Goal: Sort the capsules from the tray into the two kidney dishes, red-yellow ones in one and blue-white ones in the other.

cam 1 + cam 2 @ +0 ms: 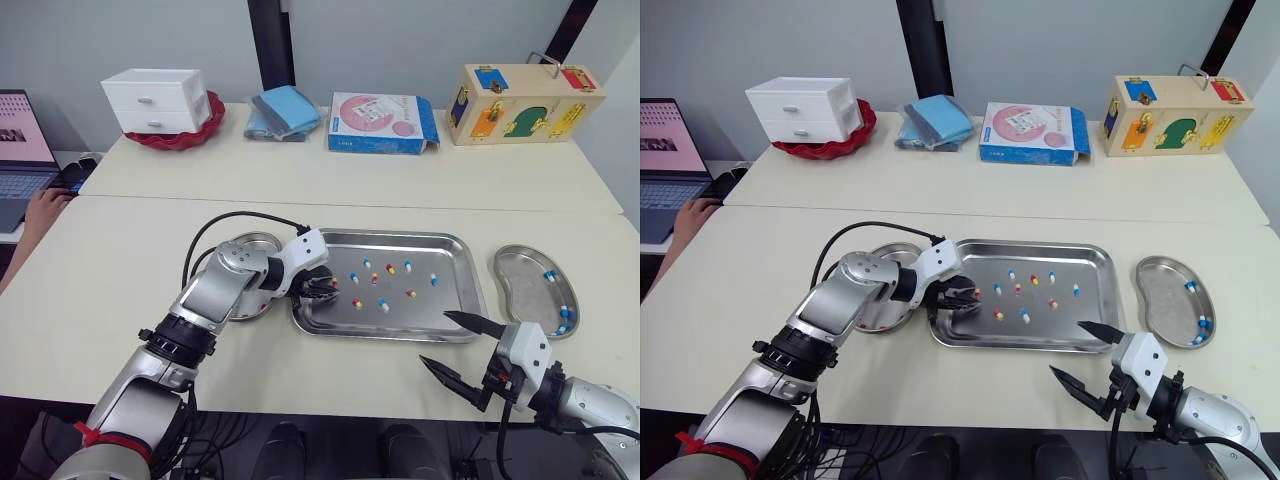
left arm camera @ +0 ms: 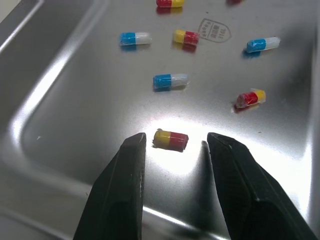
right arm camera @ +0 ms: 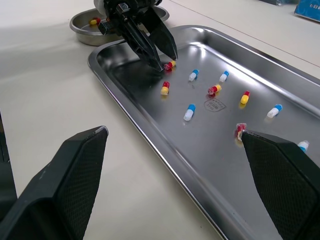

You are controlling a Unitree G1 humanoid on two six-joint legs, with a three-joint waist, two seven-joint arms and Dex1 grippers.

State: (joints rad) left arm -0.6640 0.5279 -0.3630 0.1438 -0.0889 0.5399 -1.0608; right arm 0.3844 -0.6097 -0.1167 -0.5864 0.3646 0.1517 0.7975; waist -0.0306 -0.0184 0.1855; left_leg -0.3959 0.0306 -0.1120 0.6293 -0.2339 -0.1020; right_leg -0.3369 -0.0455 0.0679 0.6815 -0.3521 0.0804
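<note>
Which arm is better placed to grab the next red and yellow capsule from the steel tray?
Left. The left gripper is down in the rectangular steel tray, open fingers straddling a red-yellow capsule. The right gripper hovers open beside the tray's near edge.

Looks like a robotics lab or office test room to me; plain pale tables (image 1: 130,260) pushed together by a bare grey wall (image 1: 400,40); a laptop (image 1: 22,150) with a person's hand (image 1: 45,208) at it; test props along the back, a white mini drawer unit (image 1: 155,100), a wooden latch box (image 1: 522,103); a steel tray (image 1: 470,290) and kidney dish (image 1: 520,285) up front.
</note>
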